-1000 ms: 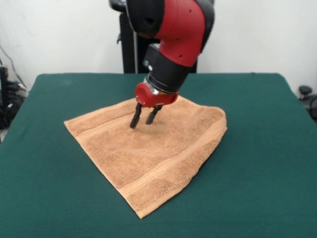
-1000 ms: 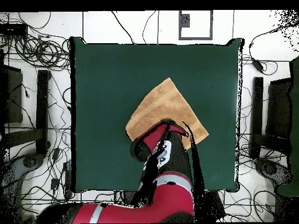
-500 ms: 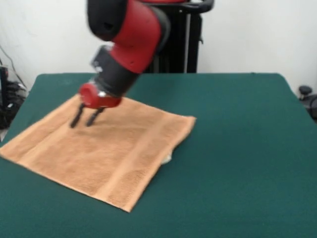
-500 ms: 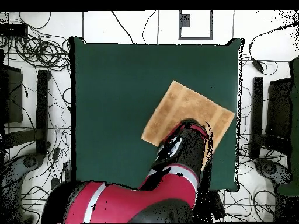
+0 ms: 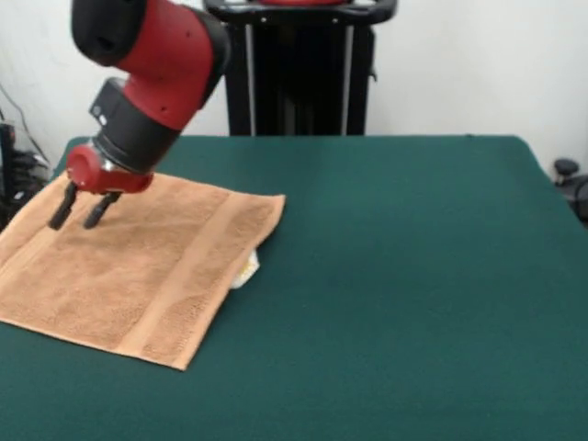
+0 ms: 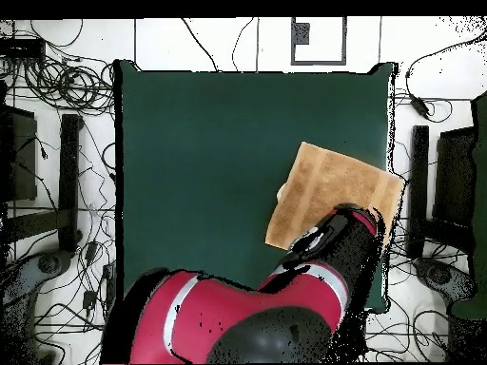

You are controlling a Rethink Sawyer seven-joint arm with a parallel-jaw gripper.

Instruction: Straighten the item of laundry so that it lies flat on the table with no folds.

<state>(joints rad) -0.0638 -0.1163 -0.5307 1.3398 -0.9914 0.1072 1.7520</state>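
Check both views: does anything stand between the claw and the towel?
Nothing visible does. The open claw presses directly on the towel near its far corner, with no other object between them. The towel lies spread on the table; only a small pale tag shows at its edge.

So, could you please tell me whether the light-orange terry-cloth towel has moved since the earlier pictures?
Yes. In the front view the light-orange terry-cloth towel has slid from the middle of the dark green felt table to its left edge, unfolding flat.
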